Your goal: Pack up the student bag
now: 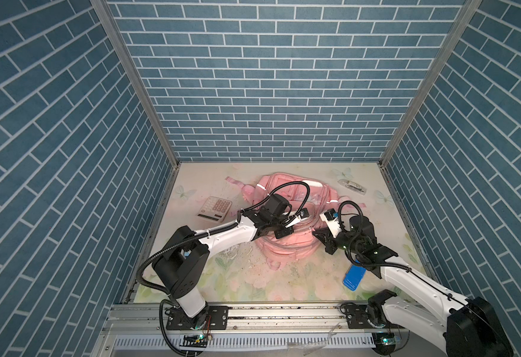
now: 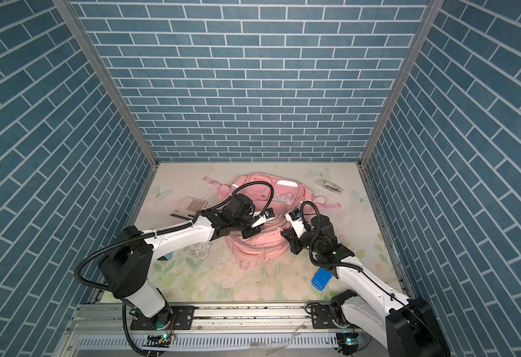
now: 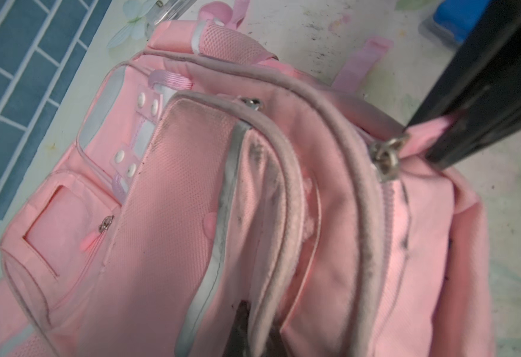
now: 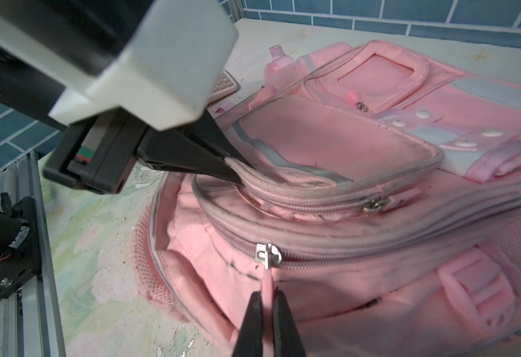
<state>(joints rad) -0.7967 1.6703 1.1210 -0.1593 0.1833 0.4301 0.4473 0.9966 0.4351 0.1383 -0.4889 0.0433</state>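
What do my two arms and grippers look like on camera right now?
The left arm and right arm match: white shells, black joint housings, black ribbed cable hose looping over each wrist. The left gripper and right gripper have slim black fingers tapering to points. A small green light shows on the right arm.

A laboratory robot test cell is shown. The floral-printed tabletop (image 1: 237, 284) is boxed in on the left, far and right by panels printed with blue brick (image 1: 271, 92), which are joined by bare aluminium posts (image 1: 135, 89). Along the near edge, the left arm (image 1: 222, 237) and the right arm (image 1: 413, 284) are bolted to an aluminium rail (image 1: 284, 313).
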